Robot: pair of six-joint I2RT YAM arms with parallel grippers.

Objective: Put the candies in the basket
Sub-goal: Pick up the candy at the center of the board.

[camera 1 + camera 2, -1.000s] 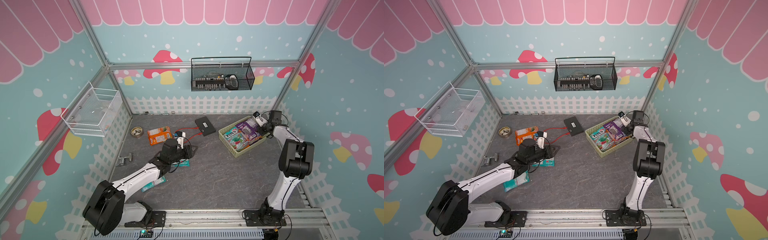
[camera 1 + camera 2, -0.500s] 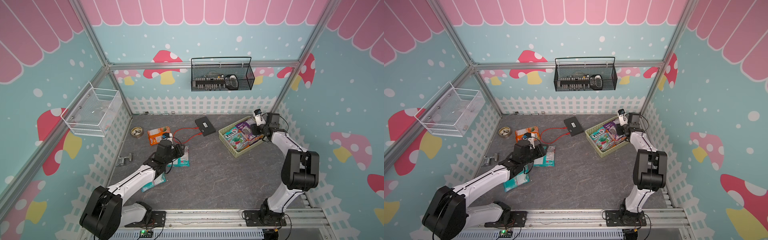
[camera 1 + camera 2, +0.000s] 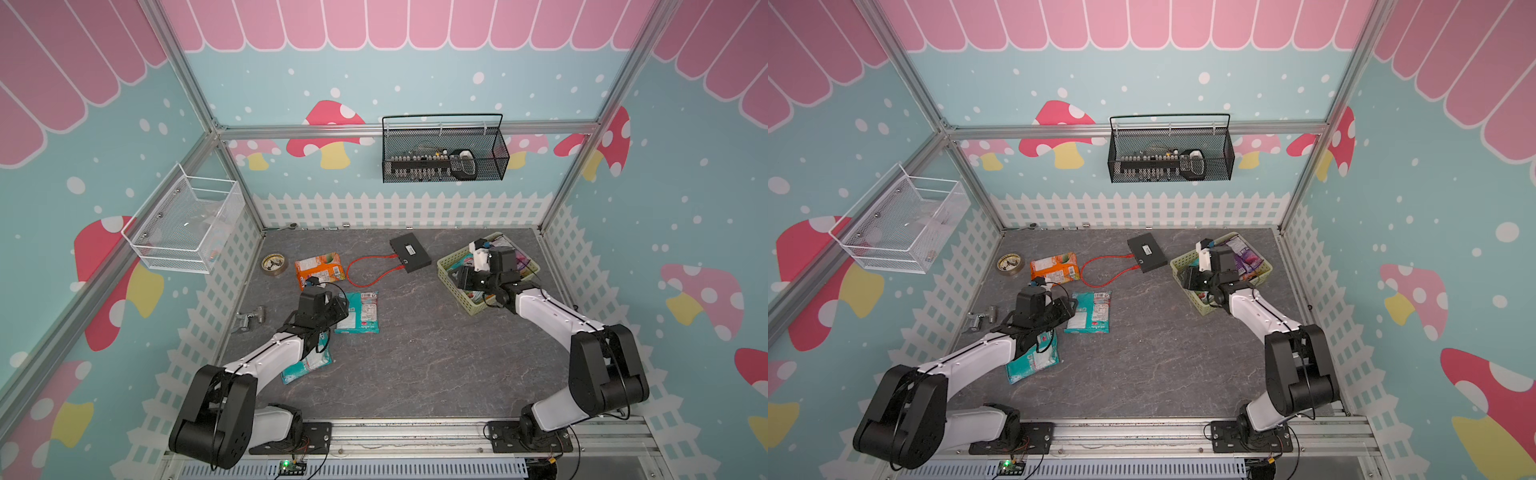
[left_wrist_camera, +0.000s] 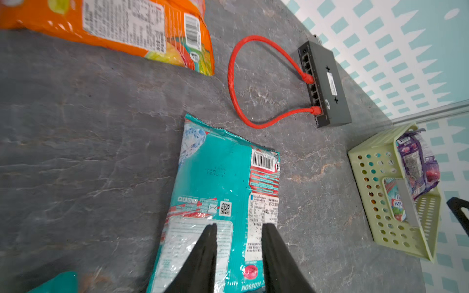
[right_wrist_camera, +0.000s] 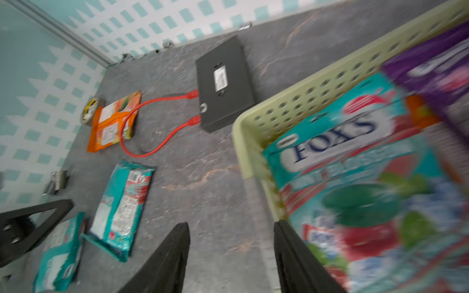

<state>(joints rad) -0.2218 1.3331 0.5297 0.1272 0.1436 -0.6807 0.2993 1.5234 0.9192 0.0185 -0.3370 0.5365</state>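
1. Left gripper (image 4: 239, 227): jaws part-open with a narrow gap, tips hovering above the near short end of the teal candy bag (image 4: 218, 177). No fold shows between them (not gripped yet, I judge).
2. That bag lies flat on the table (image 3: 415, 353), its long axis running straight away from the claw. The left side is clearly nearer.
3. Right gripper (image 5: 232, 225): jaws apart, empty, at a corner of the basket (image 3: 446, 268). The basket is well apart from the teal bag and already holds a purple bag (image 4: 416, 162).
4. Also out on the table: orange bag (image 3: 319, 268) and second teal bag (image 3: 307, 365).
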